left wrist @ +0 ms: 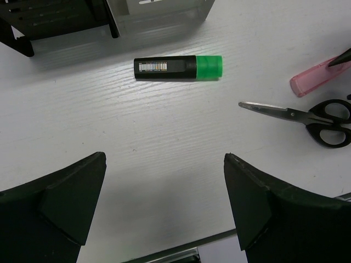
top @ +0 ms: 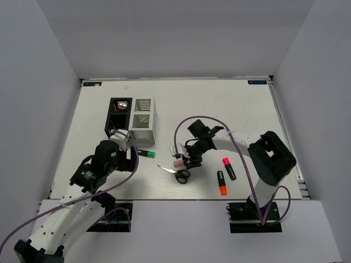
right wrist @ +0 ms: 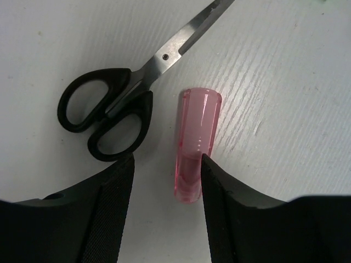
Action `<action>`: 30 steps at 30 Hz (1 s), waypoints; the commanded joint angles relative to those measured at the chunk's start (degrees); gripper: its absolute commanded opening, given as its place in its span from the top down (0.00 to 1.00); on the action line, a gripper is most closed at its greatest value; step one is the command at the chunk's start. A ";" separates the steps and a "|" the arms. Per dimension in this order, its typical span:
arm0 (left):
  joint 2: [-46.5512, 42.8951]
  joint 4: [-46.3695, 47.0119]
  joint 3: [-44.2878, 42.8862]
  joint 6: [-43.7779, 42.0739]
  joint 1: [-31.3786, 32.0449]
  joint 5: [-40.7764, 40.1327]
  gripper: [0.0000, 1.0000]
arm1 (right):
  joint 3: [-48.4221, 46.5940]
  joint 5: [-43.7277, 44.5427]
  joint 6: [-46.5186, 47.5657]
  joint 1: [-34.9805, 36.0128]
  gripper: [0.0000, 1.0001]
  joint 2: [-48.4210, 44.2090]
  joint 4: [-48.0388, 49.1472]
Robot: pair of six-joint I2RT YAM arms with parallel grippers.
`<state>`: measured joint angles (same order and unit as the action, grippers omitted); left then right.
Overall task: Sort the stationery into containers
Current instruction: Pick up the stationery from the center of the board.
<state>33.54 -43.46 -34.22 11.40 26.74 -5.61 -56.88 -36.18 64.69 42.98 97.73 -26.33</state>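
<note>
black organiser [top: 108, 125] beside white organiser [top: 153, 119], green-capped marker [top: 146, 154], scissors [top: 177, 172] nearby

High rear overview of the table [top: 247, 109]; two close, downward wrist views, scissors [left wrist: 307, 118] in both.

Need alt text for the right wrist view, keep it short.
The right gripper straddles a translucent pink capsule lying on the white table, with a gap still visible beside the capsule, so it is not yet clamped. Black-handled scissors lie closed just beside it, blades pointing toward the upper right of the picture.
</note>
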 commanded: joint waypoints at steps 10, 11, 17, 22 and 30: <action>-0.76 -0.39 -0.32 0.29 -0.29 -0.11 0.02 | -2.53 5.42 -2.63 1.84 0.43 3.95 7.26; -0.84 -0.31 -0.32 0.20 -0.29 -0.11 0.02 | -2.79 5.51 -2.63 1.93 0.43 4.48 6.99; -1.11 -0.22 -0.24 0.20 -0.29 -0.11 0.02 | -4.20 6.29 -1.58 1.93 0.45 7.11 2.86; -1.37 -0.31 -0.15 0.20 -0.20 -0.19 0.02 | -4.11 7.71 -1.67 2.11 0.78 8.52 1.46; -1.81 -0.39 -0.32 0.12 -0.29 -0.37 0.02 | -5.95 7.44 -1.23 2.28 1.00 7.57 -7.32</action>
<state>32.47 -43.48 -34.22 11.42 26.74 -5.58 -62.22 -31.24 62.83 44.77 104.03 -25.08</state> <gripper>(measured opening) 0.983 0.286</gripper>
